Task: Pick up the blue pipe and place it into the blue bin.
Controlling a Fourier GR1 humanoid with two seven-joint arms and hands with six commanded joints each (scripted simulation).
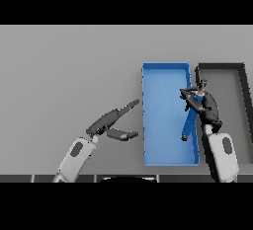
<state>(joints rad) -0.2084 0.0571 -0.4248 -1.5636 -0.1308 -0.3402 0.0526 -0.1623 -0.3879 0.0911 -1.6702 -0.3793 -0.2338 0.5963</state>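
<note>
The right hand [203,104] is clenched around the upper part of the blue pipe [188,123] and holds it over the right edge of the blue bin [148,105]. The pipe hangs at a slant, with its lower end inside the bin's outline near the right wall. A dark bin [243,95] stands just beside the blue one, to its right. The left hand [116,120] rests on the table left of the blue bin, with its fingers relaxed and holding nothing.

Risk: the grasp sits close to the blue bin's right wall. If the pipe is let go here, its upper end may catch that rim or tip toward the dark bin. Shifting the pipe leftward before letting go likely lowers this risk.
</note>
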